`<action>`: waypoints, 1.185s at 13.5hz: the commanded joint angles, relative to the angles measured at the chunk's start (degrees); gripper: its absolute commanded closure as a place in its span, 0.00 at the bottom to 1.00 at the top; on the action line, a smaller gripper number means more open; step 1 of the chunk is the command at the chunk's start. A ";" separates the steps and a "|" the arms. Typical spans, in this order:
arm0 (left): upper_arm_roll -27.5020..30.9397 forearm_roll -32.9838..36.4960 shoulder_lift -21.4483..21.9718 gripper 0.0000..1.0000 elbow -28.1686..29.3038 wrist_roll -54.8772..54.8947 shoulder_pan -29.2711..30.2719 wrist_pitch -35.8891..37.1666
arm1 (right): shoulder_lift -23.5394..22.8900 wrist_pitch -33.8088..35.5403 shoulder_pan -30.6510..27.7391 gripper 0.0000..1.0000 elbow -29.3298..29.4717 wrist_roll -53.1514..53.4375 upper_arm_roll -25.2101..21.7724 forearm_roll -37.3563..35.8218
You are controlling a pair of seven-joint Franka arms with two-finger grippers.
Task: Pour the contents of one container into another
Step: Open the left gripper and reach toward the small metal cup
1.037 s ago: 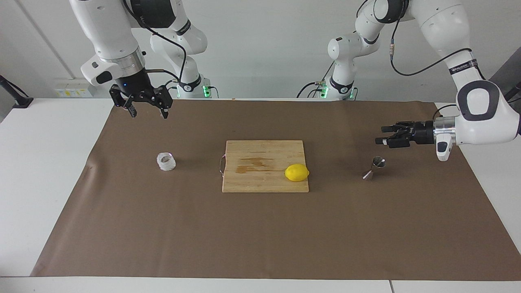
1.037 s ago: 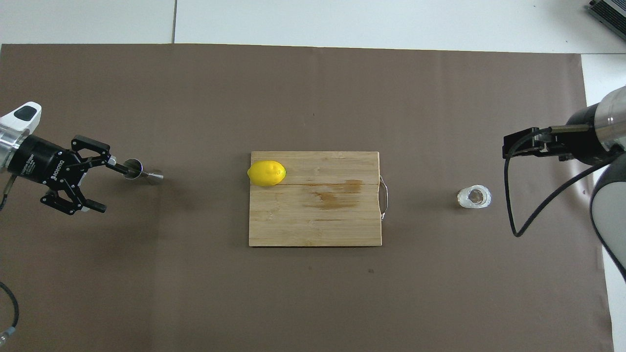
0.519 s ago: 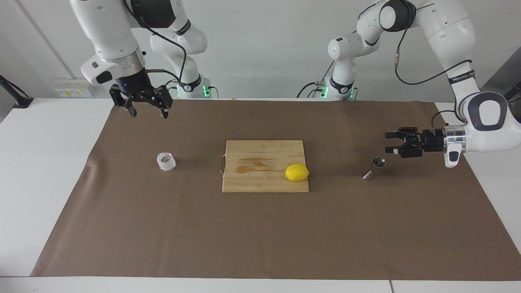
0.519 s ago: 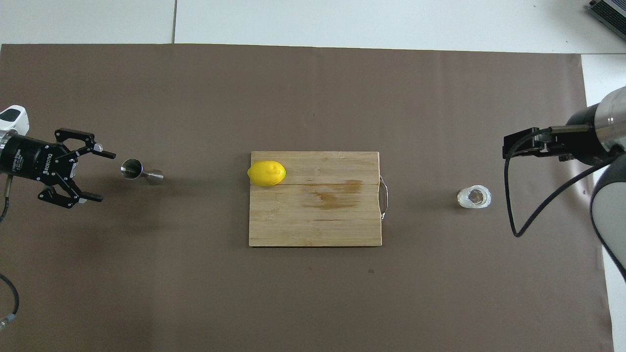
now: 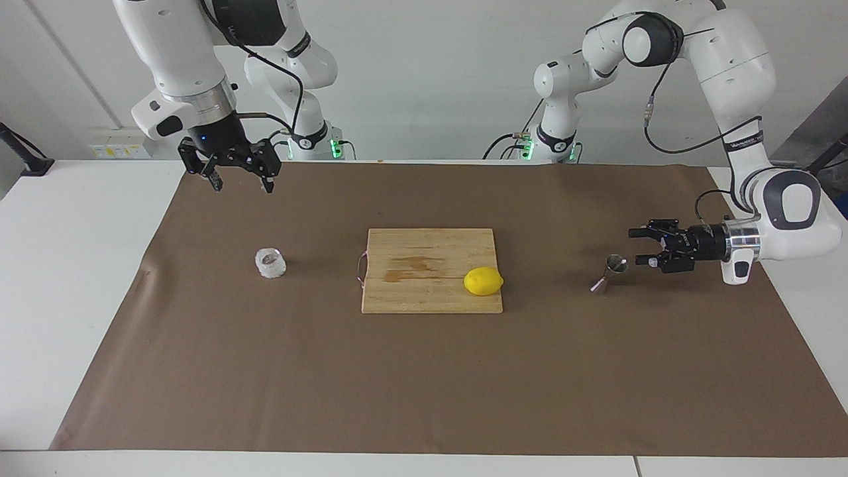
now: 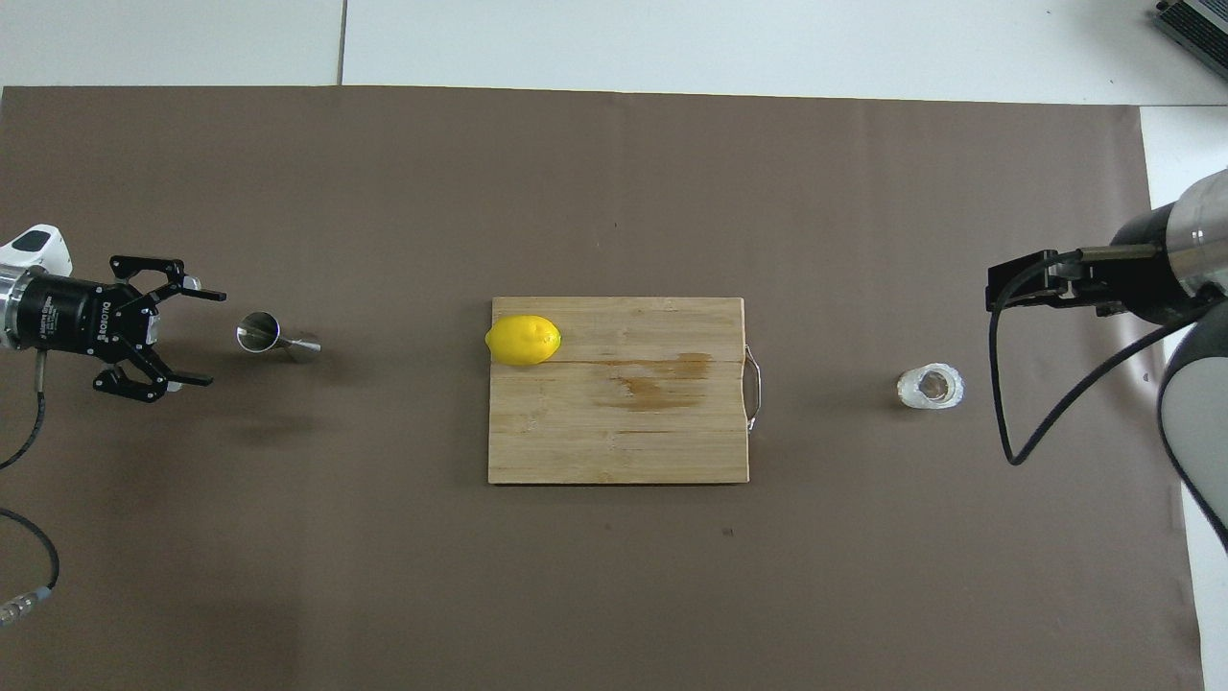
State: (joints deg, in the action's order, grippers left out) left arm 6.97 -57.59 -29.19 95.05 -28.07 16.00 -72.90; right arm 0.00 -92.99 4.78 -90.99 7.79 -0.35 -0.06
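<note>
The small faceted glass cup stands on the brown mat toward the right arm's end of the table. The steel hourglass jigger stands toward the left arm's end. My left gripper is open and lies level, low over the mat. It points at the jigger from a short gap and touches nothing. My right gripper hangs open and empty, pointing down, over the mat farther from the robots than the cup.
A wooden cutting board with a wire handle lies mid-table between the two containers. A yellow lemon rests on it at the jigger's side. The brown mat covers most of the white table.
My left gripper has dropped lower and moved farther out from the robots. The right arm, cup and jigger have not moved.
</note>
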 commanded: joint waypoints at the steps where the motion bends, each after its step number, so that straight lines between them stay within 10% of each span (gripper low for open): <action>1: 0.94 -1.56 -0.69 0.00 0.84 -1.03 -0.01 0.57 | -0.26 1.06 -0.64 0.00 0.73 -0.31 0.44 1.47; 16: 0.85 -5.16 -3.51 0.00 1.63 -17.64 -2.56 -4.52 | -0.26 1.06 -0.64 0.00 0.73 -0.31 0.44 1.47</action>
State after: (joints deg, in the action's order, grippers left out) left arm 7.27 -61.68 -32.41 96.23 -44.54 14.41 -75.69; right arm 0.00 -92.99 4.78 -90.99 7.79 -0.35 -0.06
